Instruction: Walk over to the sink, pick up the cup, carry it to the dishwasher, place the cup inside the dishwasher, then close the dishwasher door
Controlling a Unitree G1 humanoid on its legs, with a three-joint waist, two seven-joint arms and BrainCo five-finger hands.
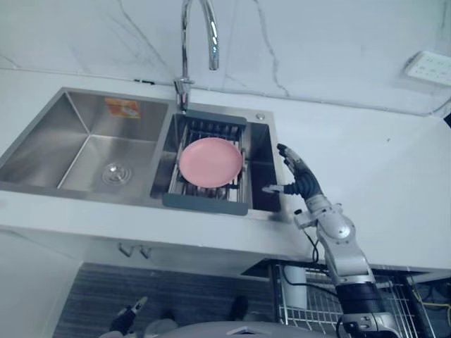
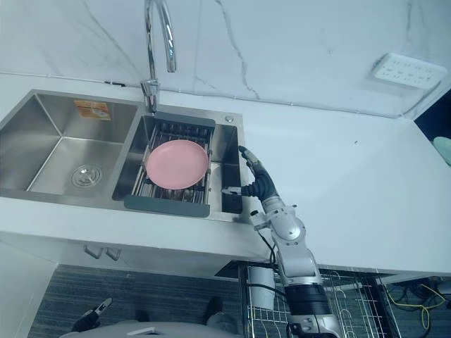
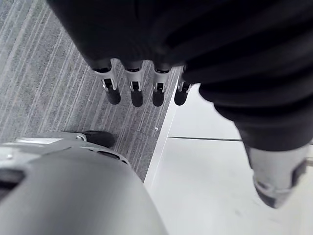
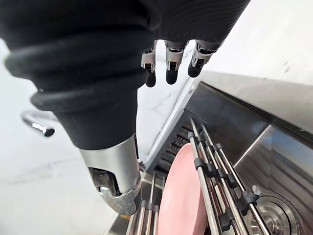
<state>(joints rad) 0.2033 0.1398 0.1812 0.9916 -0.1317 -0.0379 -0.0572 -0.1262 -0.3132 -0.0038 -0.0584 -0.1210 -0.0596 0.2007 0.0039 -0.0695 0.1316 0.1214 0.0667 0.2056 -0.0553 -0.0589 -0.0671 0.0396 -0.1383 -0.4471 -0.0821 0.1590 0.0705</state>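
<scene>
My right hand [image 1: 299, 176] hovers open over the right rim of the steel sink [image 1: 262, 151], its fingers straight and its thumb reaching over the narrow gap beside the drain rack. In the right wrist view its fingers [image 4: 166, 61] are spread above the rack wires with nothing in them. I see no cup in either basin. A pale cup-like thing [image 1: 296, 285] stands in the wire dishwasher rack [image 1: 320, 306] below the counter edge, partly hidden by my right arm. My left hand [image 3: 137, 88] hangs low over the floor, open and holding nothing.
A pink plate [image 1: 211, 162] lies on the dark-framed drain rack [image 1: 204, 203] in the right basin. The left basin [image 1: 91, 151] holds just its drain. The faucet [image 1: 184, 49] arches over the divider. White counter [image 1: 380, 183] stretches to the right, with a socket plate [image 1: 430, 67] on the wall.
</scene>
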